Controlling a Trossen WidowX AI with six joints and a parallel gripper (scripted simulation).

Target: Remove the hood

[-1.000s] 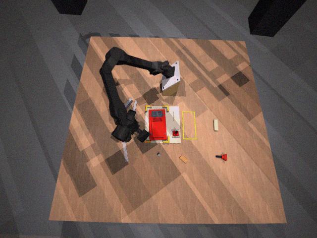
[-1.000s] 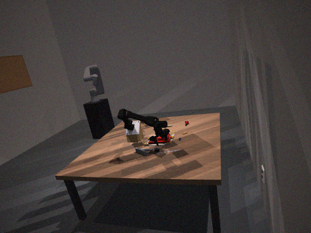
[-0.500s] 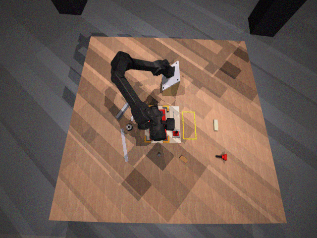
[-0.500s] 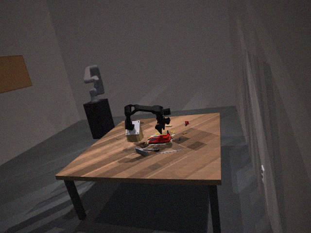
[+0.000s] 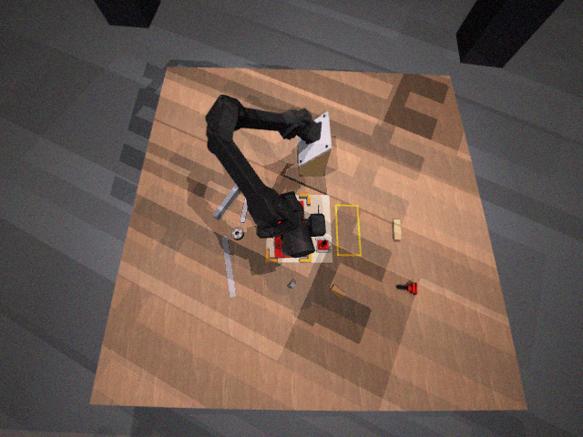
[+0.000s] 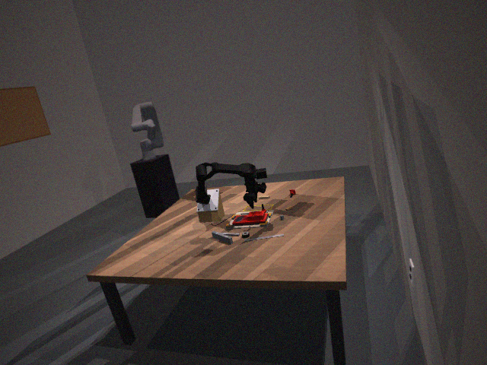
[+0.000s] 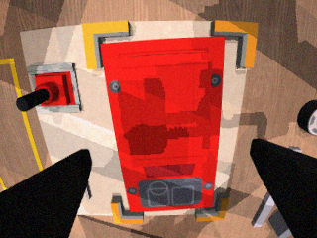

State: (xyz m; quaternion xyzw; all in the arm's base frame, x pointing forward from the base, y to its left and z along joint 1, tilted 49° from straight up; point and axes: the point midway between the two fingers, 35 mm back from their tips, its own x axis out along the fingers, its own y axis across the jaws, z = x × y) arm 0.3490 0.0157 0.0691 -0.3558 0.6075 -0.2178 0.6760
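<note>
Grey, grainy walls (image 6: 236, 78) surround your wood-grained bench (image 5: 301, 381) (image 6: 220, 267) (image 7: 163, 10), striped by shadows. From above, the arm (image 5: 240, 169) (image 6: 230, 169) covers much of the glossy red toy car (image 5: 278, 248) (image 6: 239, 220) (image 7: 210, 164); the red hood (image 6: 256, 215) (image 7: 165, 106) is on it, edges hard to distinguish. Your gripper (image 6: 251, 205) (image 7: 170, 151) stands wide apart, nothing between its fingers. Seen from above, the yellow outline (image 5: 360, 230) (image 7: 32, 130) lies at the car's three o'clock.

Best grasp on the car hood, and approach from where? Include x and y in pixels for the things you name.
Probably from straight above, pads on the hood's two long side edges: the red hood (image 6: 256, 215) (image 7: 160, 109) looks flat and longer than wide, and the open gripper (image 6: 251, 206) (image 7: 170, 151) already straddles its width. Corner brackets (image 7: 91, 42) (image 7: 248, 45) crowd the ends, so mid-length seems safer.
</note>
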